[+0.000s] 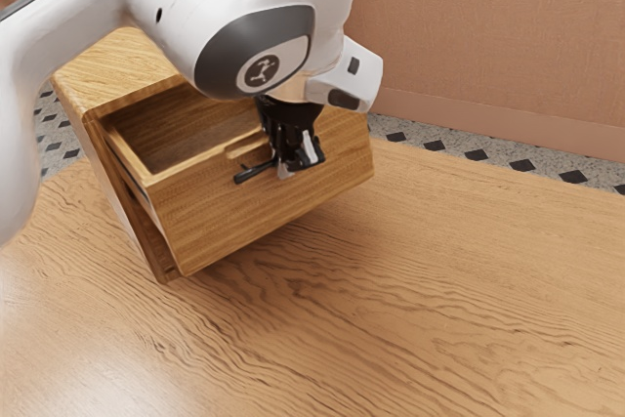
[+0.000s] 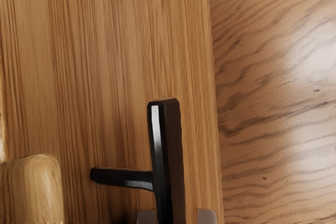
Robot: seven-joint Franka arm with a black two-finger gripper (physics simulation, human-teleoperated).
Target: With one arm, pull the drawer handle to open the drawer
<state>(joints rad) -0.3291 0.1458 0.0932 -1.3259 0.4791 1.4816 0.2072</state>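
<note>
Claw [image 1: 291, 155] clamped narrow across the black handle [image 1: 252, 173], so a pull transfers squarely. Drawer [image 1: 186, 139], behind the claw, stands partly out of the cabinet [image 1: 107, 70].

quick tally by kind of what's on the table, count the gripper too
cabinet: 1
drawer: 1
handle: 1
gripper: 1
total: 4
</note>
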